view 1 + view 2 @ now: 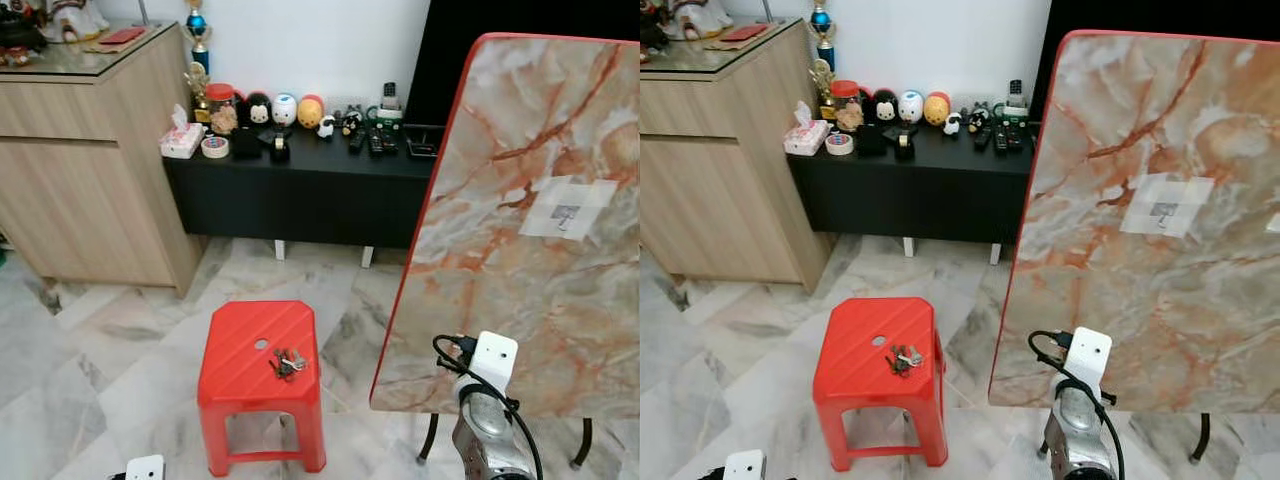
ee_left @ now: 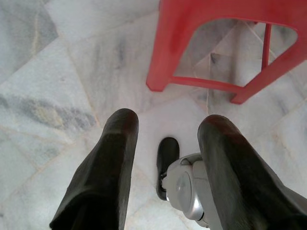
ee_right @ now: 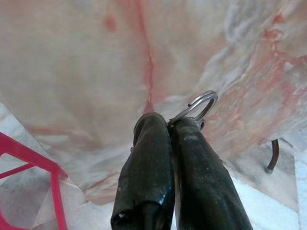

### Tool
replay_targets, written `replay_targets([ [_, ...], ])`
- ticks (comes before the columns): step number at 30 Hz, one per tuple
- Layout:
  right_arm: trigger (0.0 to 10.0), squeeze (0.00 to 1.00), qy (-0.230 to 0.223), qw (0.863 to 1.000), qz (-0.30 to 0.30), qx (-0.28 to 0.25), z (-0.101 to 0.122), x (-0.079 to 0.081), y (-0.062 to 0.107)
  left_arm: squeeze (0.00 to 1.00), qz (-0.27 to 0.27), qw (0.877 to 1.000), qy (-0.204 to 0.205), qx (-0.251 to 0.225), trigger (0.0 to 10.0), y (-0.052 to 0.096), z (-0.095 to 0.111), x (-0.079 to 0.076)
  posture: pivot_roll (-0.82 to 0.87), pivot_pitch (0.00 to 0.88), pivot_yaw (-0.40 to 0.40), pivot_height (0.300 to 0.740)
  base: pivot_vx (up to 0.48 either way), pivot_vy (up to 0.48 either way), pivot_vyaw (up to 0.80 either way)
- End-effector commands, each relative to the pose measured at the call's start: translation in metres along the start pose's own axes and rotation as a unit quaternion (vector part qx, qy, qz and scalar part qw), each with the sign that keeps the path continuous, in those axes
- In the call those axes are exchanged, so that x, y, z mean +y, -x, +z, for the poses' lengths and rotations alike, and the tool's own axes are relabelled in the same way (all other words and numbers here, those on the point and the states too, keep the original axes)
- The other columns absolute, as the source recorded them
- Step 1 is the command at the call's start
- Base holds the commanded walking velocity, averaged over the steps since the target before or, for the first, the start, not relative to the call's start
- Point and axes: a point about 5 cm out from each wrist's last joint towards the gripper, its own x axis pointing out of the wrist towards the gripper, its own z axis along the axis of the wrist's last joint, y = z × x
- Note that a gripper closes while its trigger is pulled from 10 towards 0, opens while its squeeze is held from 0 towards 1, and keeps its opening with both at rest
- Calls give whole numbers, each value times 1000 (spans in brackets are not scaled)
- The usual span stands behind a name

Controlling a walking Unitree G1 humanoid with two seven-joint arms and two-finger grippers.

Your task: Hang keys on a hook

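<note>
Right pincer (image 3: 169, 125), fingers pressed together on a key ring (image 3: 200, 104), before the marble board (image 3: 96, 72); left pincer (image 2: 165, 129) gapes empty over the floor (image 2: 57, 72).

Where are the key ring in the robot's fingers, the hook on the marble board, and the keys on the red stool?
key ring (image 3: 204, 102): right wrist view, its wire loop.
hook (image 1: 565, 214): left eye view, its grey middle.
keys (image 1: 288, 363): left eye view, middle of the bunch.

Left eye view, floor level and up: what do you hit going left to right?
Wooden cabinet → red stool with keys on its seat → upright marble tabletop with the taped hook, right arm low in front of it.
</note>
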Motion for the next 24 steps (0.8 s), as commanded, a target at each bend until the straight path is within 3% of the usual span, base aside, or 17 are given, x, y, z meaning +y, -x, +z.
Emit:
replay_targets([
  [1, 10000, 0, 0, 1000, -5, -5, 4, -4, -3, 0, -8, 1000, -7, 20, 10000, 1, -7, -5, 57, 0, -61, 740, 0, -461, 0],
  [10, 10000, 0, 0, 1000, 0, -17, 8, -1, -3, 0, -3, 999, -1, 33, 10000, 3, -12, -3, 53, 0, -59, 740, 0, -83, 0],
  [17, 10000, 0, 9, 998, 0, -69, 32, 4, -7, 0, -6, 1000, -2, 26, 10000, 2, -10, -5, 51, 0, -61, 740, 0, 0, 0],
  [24, 10000, 0, 1, 997, 24, -78, 35, 11, -5, 0, -4, 1000, 2, 27, 10000, 2, -11, -4, 55, 0, -67, 740, 0, 0, 0],
])
